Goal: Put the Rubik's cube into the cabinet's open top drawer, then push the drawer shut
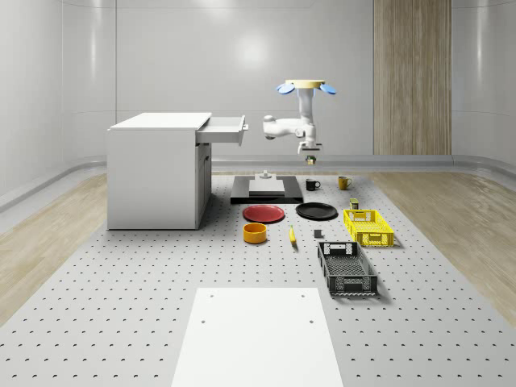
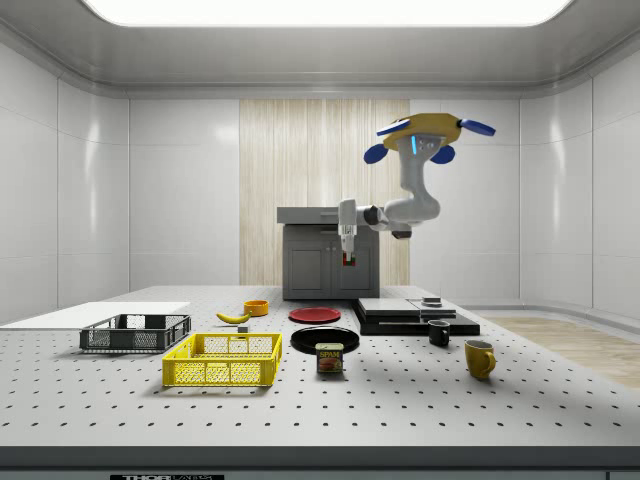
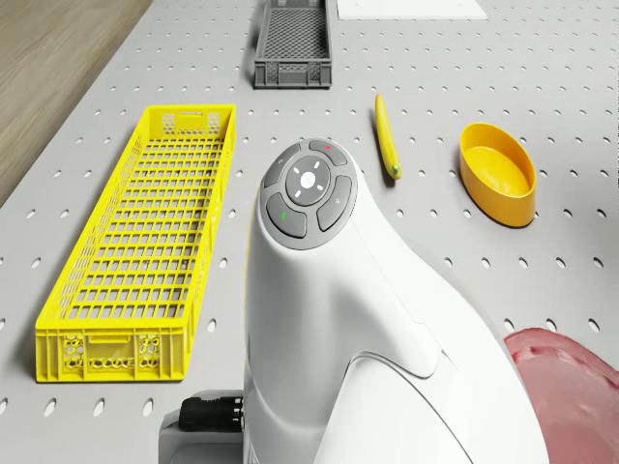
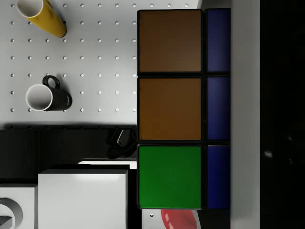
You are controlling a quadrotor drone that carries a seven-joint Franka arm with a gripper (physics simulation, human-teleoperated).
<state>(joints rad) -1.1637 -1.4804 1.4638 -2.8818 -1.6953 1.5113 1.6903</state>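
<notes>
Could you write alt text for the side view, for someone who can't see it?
A drone hovers above the table, its white arm holding a Rubik's cube in the gripper before a grey cabinet. Below lie crates, plates, mugs, a banana, a bowl and a can.

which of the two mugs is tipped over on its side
Neither: the yellow mug stands upright, its open mouth facing up in the wrist view. The black mug with the white inside stands upright, its mouth facing up.
</notes>
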